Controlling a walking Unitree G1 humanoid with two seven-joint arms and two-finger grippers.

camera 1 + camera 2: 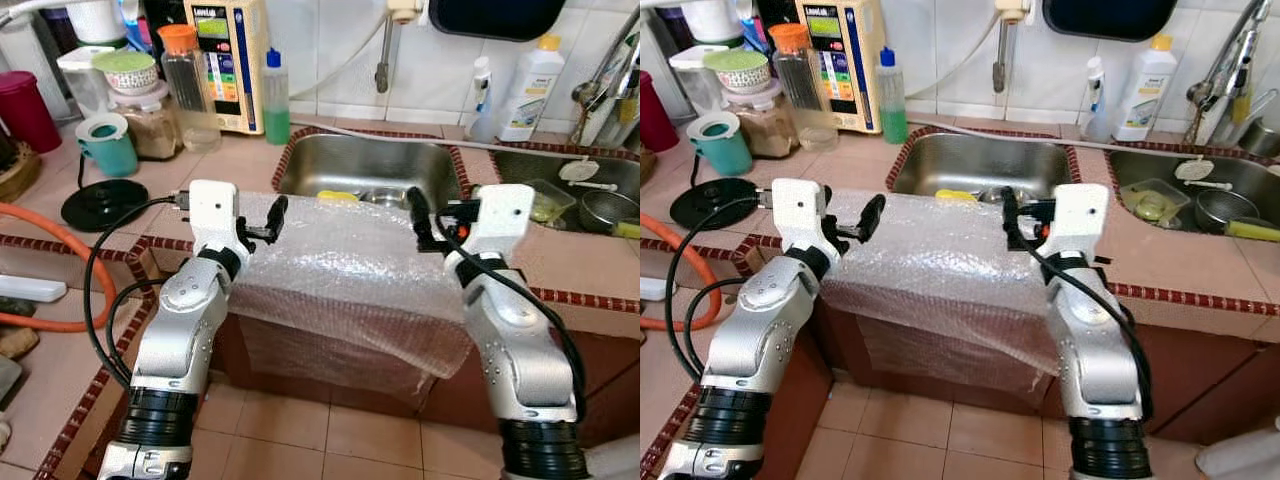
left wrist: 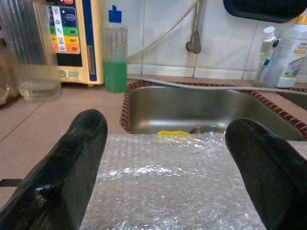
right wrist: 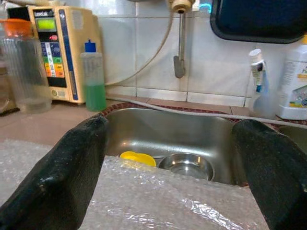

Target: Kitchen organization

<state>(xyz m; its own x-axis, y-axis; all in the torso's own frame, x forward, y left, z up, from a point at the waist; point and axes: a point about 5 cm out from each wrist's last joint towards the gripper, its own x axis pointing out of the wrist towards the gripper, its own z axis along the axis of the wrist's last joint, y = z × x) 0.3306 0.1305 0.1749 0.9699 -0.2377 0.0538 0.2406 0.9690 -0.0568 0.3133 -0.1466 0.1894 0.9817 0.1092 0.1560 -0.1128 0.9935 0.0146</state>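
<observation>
- Hovering over a sheet of bubble wrap (image 1: 345,265) that lies on the front of the table (image 1: 240,160) just before the sink (image 1: 365,165); its near part hangs over the table edge toward the floor.
- Left gripper (image 1: 268,222) sits at the sheet's left far corner, right gripper (image 1: 418,218) at its right far edge. Both sets of jaws stand wide open, nothing held; the wrist views show the wrap spread below and between the fingers (image 2: 62,163).
- Sink holds a steel bowl (image 3: 186,166) and something yellow (image 3: 137,158), just beyond the wrap's far edge.
- Green soap bottle (image 1: 276,98), clear pitcher (image 1: 188,88) and teal cup (image 1: 106,142) stand well apart to the left; white bottle (image 1: 531,88) behind the sink on the right.
- Judged step: moving along the counter with empty grippers, leaving the sheet where it lies.
- To do it well: keep both grippers up, clear of the film.
- Don't snag the sheet, since the overhang may drag it off the front.
- Keep the far edge from dipping into the sink.
</observation>
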